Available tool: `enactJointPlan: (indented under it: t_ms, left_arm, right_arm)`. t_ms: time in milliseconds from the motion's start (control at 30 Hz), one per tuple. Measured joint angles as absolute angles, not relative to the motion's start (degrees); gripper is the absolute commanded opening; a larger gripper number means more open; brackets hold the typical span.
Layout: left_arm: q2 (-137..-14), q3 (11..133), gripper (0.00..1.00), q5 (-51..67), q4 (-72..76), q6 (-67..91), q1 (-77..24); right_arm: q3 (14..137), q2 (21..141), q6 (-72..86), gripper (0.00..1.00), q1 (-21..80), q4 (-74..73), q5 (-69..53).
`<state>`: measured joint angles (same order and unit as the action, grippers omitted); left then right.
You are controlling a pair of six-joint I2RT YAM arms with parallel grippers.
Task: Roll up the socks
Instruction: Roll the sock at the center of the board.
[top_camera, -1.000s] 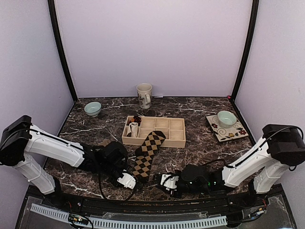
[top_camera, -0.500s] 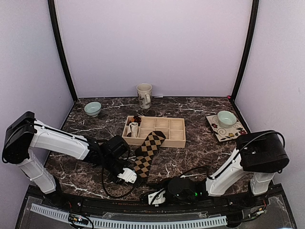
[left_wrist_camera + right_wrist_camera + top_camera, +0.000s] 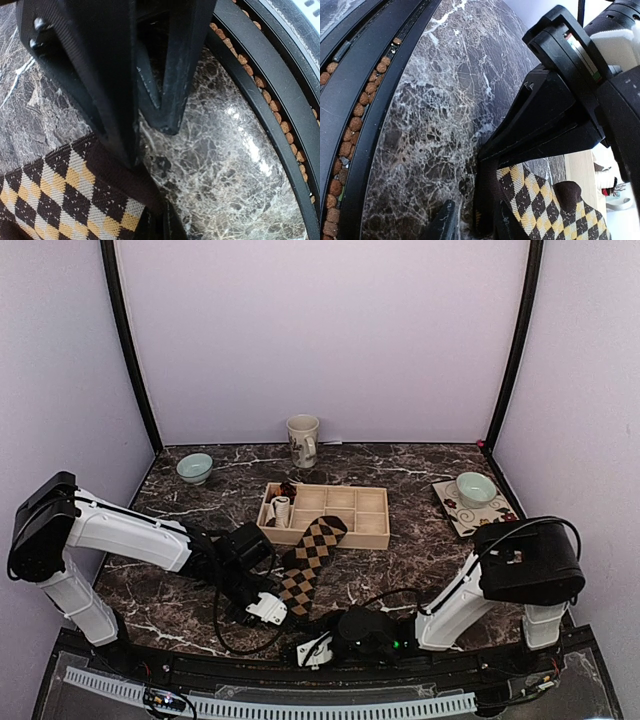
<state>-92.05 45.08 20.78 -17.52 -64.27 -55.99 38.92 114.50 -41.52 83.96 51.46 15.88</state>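
The dark brown argyle sock point(image 3: 312, 550) lies flat on the marble, its toe over the tray's front edge and its dark cuff toward me. My left gripper point(image 3: 268, 610) is at the cuff's left corner. In the left wrist view its fingertips point(image 3: 129, 157) stand together on the cuff edge of the sock point(image 3: 60, 195). My right gripper point(image 3: 308, 650) reaches in low from the near edge. In the right wrist view it point(image 3: 474, 222) is open, straddling the cuff end of the sock point(image 3: 545, 200), with a gap beside the left finger. The left gripper point(image 3: 487, 152) shows just beyond.
A wooden compartment tray point(image 3: 370, 535) sits behind the sock and holds a small white rolled sock point(image 3: 282, 508) and a dark bundle point(image 3: 288, 488). Farther back stand a mug point(image 3: 303, 440) and a pale bowl point(image 3: 194, 468), with a patterned plate point(image 3: 497, 523) carrying another bowl point(image 3: 475, 487) at right. A black rail point(image 3: 350, 150) borders the near edge.
My right arm has swung left along the near edge until its gripper reached the sock's cuff, and its jaws have narrowed. The left gripper has barely moved, still shut.
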Motion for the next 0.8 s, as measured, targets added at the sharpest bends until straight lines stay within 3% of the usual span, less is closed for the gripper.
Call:
enactJointPlan:
  t_ms: [800]
  left_arm:
    - [-93.10,48.58,0.00,23.40,-22.50,-65.36,-54.81]
  right_arm:
    - [39.59,117.47,-33.69,0.17,82.37,56.58,14.85]
